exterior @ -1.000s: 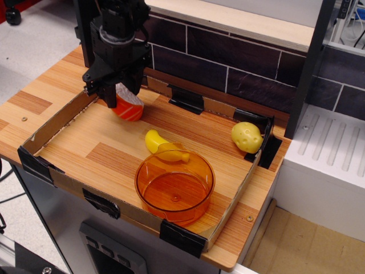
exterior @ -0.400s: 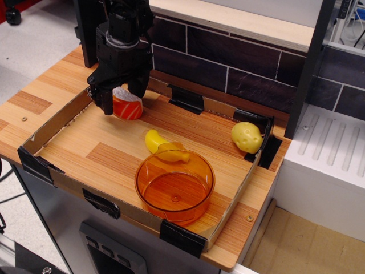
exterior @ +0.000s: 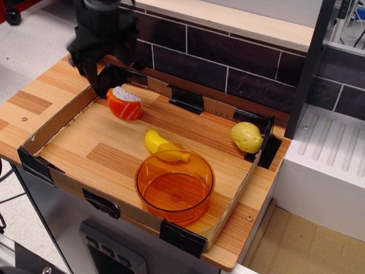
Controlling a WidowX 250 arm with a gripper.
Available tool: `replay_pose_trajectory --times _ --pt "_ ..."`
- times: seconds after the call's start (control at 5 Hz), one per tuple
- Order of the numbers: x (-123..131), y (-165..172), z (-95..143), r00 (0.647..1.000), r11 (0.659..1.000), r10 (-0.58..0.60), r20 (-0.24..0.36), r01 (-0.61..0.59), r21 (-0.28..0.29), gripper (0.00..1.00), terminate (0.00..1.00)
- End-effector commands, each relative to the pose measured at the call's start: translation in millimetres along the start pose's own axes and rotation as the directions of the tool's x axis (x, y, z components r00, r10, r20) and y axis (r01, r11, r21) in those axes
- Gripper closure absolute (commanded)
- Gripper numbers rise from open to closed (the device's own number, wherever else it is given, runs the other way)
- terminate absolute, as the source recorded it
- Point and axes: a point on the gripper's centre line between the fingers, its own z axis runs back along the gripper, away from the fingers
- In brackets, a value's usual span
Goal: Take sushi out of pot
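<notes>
The sushi [exterior: 125, 103], orange with pale stripes and a white rice side, lies on the wooden floor of the cardboard-walled tray near its back left corner. My black gripper [exterior: 107, 67] hangs above and just behind the sushi, blurred by motion. Its fingers stand apart and hold nothing. The pot [exterior: 171, 206], a round translucent orange bowl, stands near the front right corner of the tray. Nothing is inside it. It is well apart from the sushi.
A yellow banana toy [exterior: 161, 145] lies against the pot's back rim. A pale yellow potato toy [exterior: 246, 137] sits in the back right corner. Low cardboard walls [exterior: 57, 122] with black tape ring the tray. A dark tiled wall rises behind.
The gripper let go of the sushi, which now rests on the tray floor, and it rose up and slightly to the left, away from it.
</notes>
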Motion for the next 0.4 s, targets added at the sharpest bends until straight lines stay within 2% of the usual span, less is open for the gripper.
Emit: replay_pose_trajectory --times 0.0,0.2 --pt "20.6 4.3 51.4 1.000 0.997 0.007 0.000 -0.006 -0.077 0.00 0.00" --pt "20.6 4.3 51.4 1.000 0.997 0.007 0.000 -0.006 -0.077 0.00 1.00"
